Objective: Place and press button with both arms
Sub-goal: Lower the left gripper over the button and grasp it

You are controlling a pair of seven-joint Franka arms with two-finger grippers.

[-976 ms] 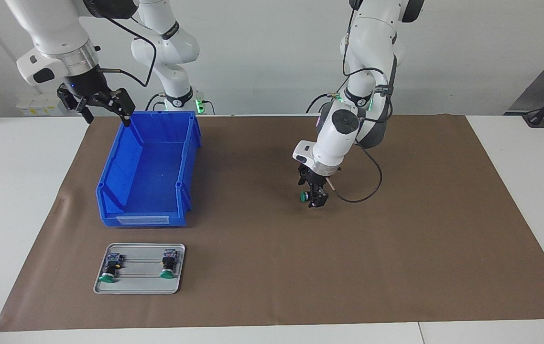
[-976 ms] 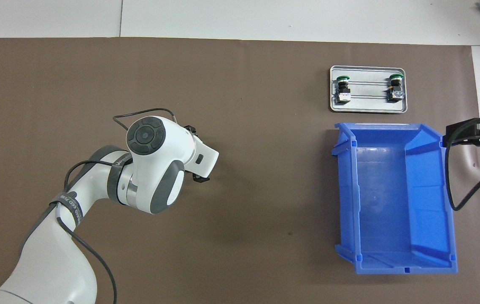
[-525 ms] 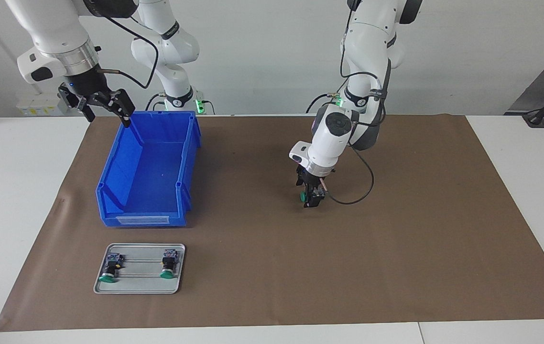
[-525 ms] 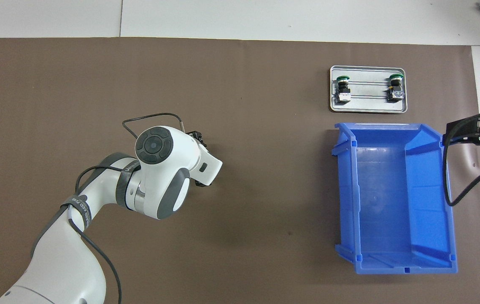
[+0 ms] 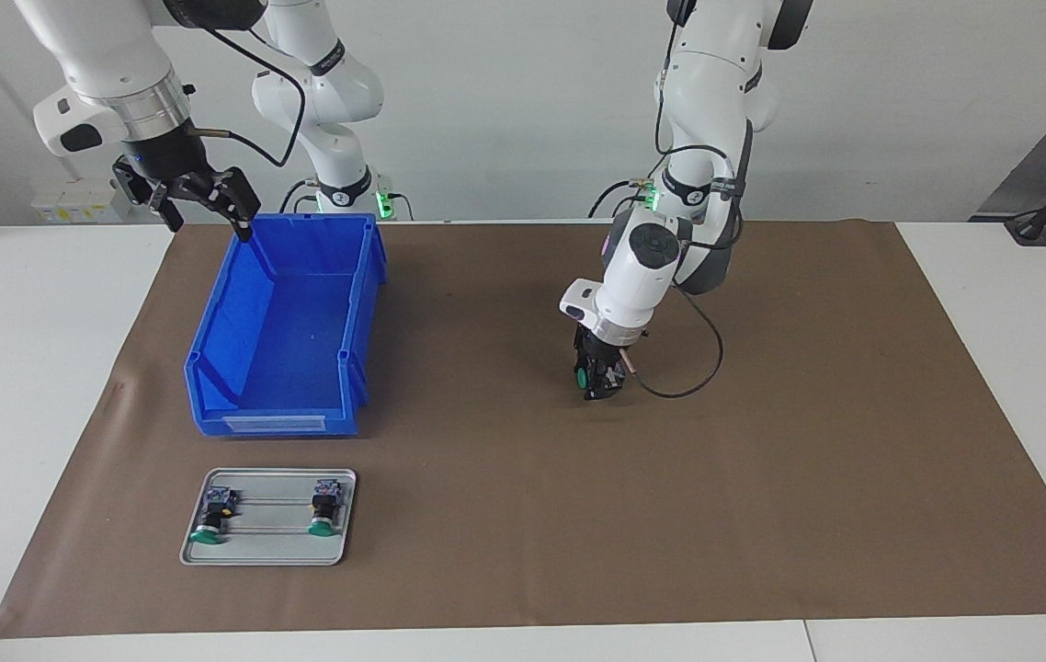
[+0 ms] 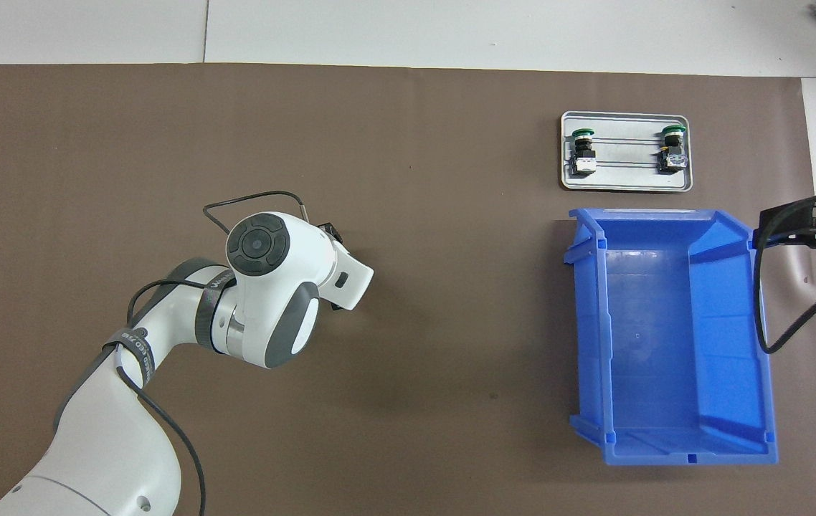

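- Two arms work over a white worktop (image 5: 45, 368) covered by a brown mat (image 5: 762, 478).
- Left arm (image 5: 716, 83) reaches down over the middle of the mat; its gripper (image 5: 598, 375) has its jaws closing on the button (image 5: 583, 377), green cap sideways, low over the mat.
- Right arm (image 5: 100, 64) waits; its gripper (image 5: 201, 198) hangs high over the blue bin, toward the tray end, jaws apart.
- Metal tray (image 5: 267, 550), farther from the robots than the bin and just beside it, holds two more buttons (image 5: 212, 515), lying apart.
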